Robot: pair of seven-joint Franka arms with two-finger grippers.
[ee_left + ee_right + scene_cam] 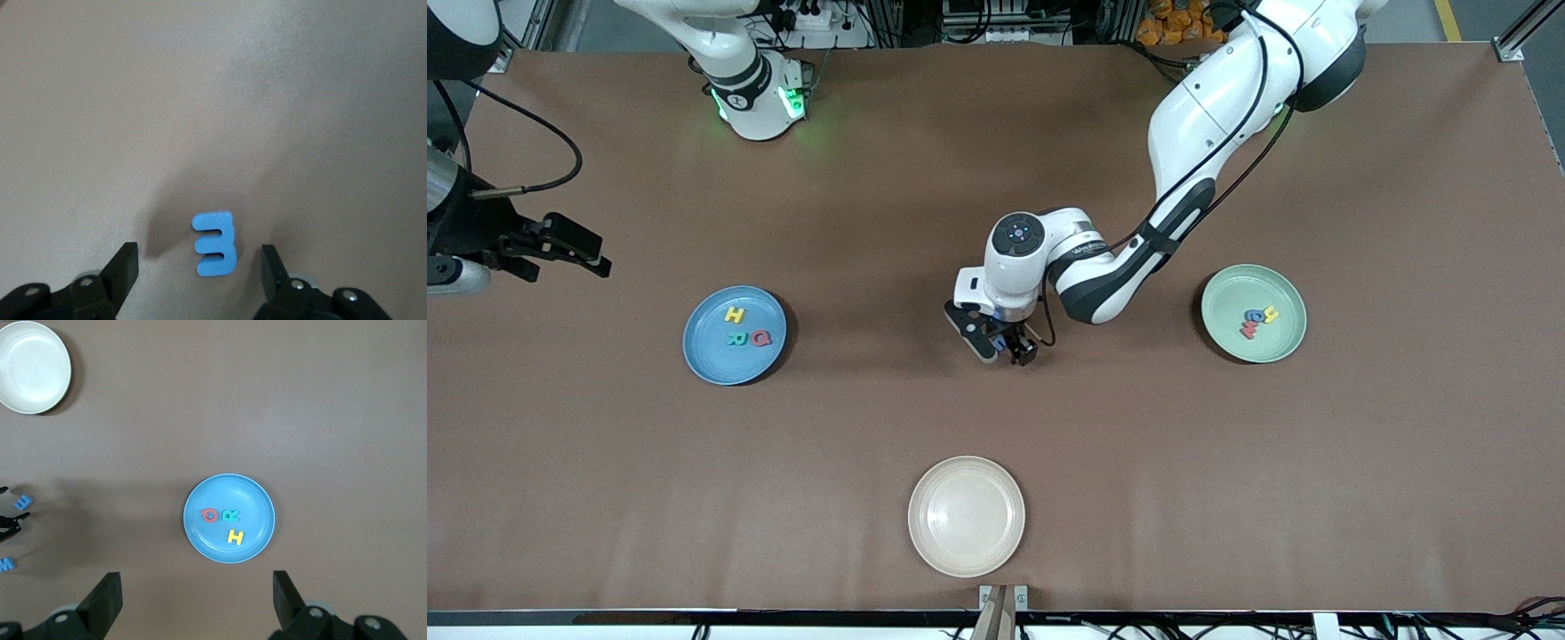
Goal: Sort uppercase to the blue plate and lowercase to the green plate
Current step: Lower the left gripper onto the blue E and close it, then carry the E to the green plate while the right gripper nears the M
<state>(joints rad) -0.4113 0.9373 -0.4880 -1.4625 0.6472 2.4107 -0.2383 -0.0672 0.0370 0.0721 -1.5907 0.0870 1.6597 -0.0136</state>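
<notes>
Brown tabletop: blue plate (735, 335), centre-left of the front view, is loaded with three capitals; green plate (1253, 313), centre-right, with three lowercase letters. Two blue letters are left: the left gripper (1003, 344), jaws apart and empty, is set astride the blue E (215, 243); the right gripper (560, 244), wide open and empty, is parked at the left edge.

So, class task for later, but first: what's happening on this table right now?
Two robot arms are sorting foam letters onto plates. The left gripper is low over the middle of the table, jaws open around a blue E lying flat, not yet gripped. The blue plate holds a yellow H, green R and red Q. The green plate holds three letters. The cream plate holds nothing. The right gripper waits open, high over the blue plate.
</notes>
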